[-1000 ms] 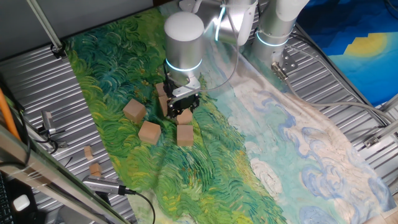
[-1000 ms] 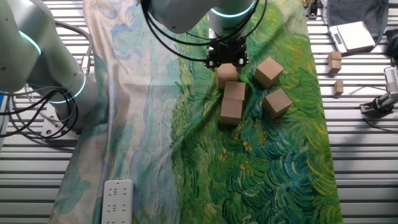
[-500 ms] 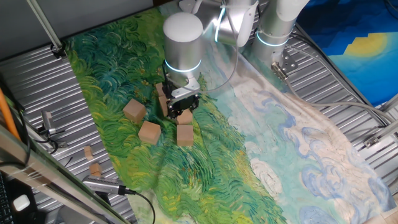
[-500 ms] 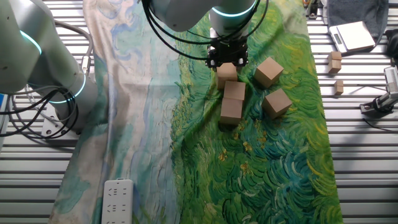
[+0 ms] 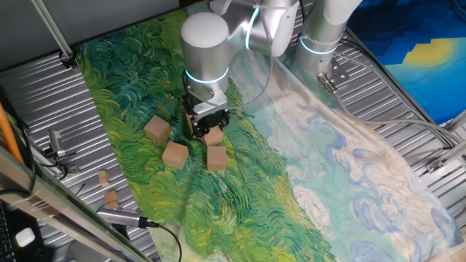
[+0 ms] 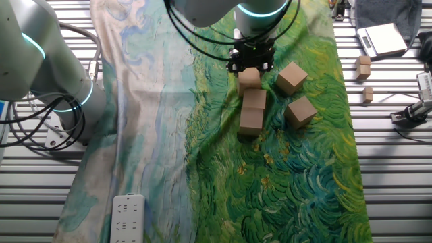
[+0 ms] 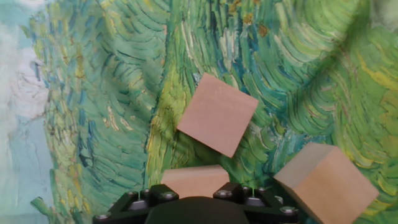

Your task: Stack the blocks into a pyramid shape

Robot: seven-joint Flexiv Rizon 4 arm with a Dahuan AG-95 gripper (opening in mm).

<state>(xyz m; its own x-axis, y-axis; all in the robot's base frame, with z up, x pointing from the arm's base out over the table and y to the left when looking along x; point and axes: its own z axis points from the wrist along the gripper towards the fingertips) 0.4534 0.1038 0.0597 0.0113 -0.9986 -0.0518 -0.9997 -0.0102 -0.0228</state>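
Note:
My gripper (image 6: pixel 250 65) is shut on a wooden block (image 6: pixel 249 78) at the far end of a row on the painted cloth. The held block fills the gap between the jaws in the hand view (image 7: pixel 195 179). Two more blocks (image 6: pixel 254 99) (image 6: pixel 250 120) lie in line just in front of it. Two loose blocks (image 6: pixel 291 77) (image 6: pixel 300 111) sit to the right. In the hand view a tilted block (image 7: pixel 217 114) lies ahead and another block (image 7: pixel 326 180) sits to the right. In one fixed view my gripper (image 5: pixel 206 122) hangs over the cluster, with blocks at its left (image 5: pixel 156 129) (image 5: pixel 175 154) and below (image 5: pixel 216 157).
Two small tan wooden bits (image 6: pixel 364 66) (image 6: pixel 368 93) lie on the slatted metal table beside the cloth. A white power strip (image 6: pixel 127 217) lies at the cloth's near-left corner. The arm's base (image 6: pixel 47 67) stands at the left.
My gripper has shifted slightly sideways, and the block between the jaws has moved with it. The other blocks have not moved.

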